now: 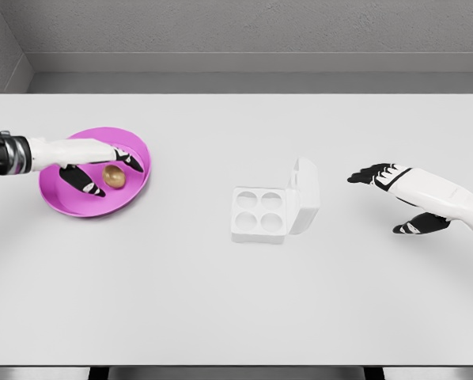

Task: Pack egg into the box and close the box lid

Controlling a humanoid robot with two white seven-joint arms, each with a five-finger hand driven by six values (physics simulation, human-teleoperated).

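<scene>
1. The egg (114, 176) lies on the pink plate (70, 202) at the left of the bench (236, 301), well apart from the box (260, 215). It has not been packed, so the task looks to be at its first step, the pickup.

2. The left robot hand (94, 165) reaches over the plate from the left edge, its fingers (85, 184) spread on either side of the egg. They bracket it but do not appear to be clamped on it; whether a fingertip touches the shell is too fine to tell. This pose suits closing in for a pinch.

3. The box sits near the middle of the bench with its lid (305, 196) standing up on the right side. All four cups (259, 210) are exposed and empty, so an egg can be lowered straight in from the left without the lid in the way.

4. The right robot hand (399, 198) hovers above the bench to the right of the box, fingers apart and holding nothing. Being on the lid's side, it seems well placed to push the lid over once the egg is in.

5. Judged risk: the egg is round and could roll on the shallow plate if the fingers close unevenly.
</scene>
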